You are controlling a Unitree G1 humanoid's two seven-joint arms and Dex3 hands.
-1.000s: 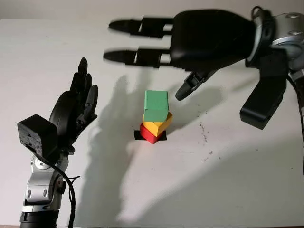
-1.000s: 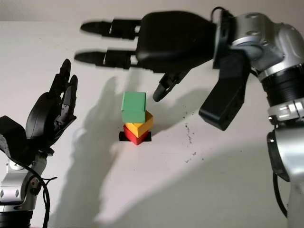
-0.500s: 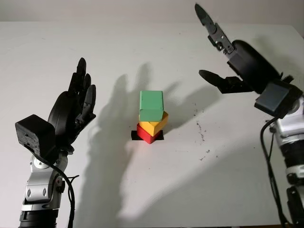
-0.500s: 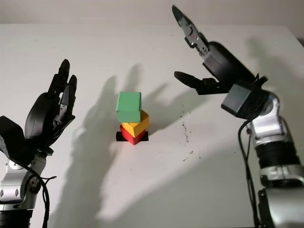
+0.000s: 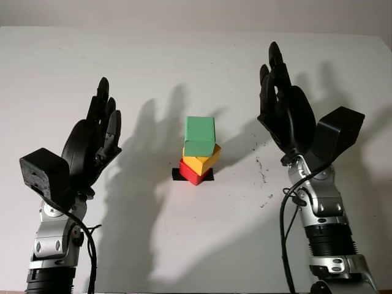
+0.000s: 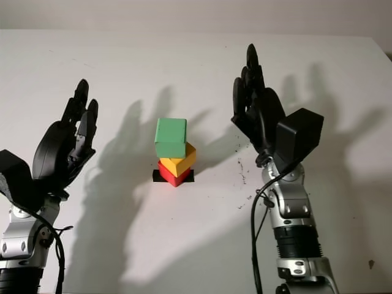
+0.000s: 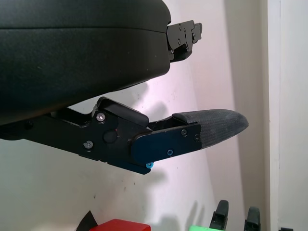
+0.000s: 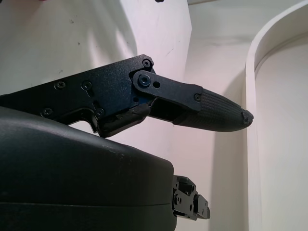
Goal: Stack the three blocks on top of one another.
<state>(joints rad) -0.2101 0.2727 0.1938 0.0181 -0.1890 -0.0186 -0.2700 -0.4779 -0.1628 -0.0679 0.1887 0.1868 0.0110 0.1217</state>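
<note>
You see a green block on top, a yellow block under it and a red block at the bottom, the stack sitting on a small black square marker. Your table is plain white, with a scatter of small dark specks to the right of the stack and grey shadows across it. Your left hand and right hand are black, open on either side of the stack, each on a silver-grey forearm with black cables. In your left wrist view you catch a tiny blue dot on the black finger linkage, beside the red block's edge.
</note>
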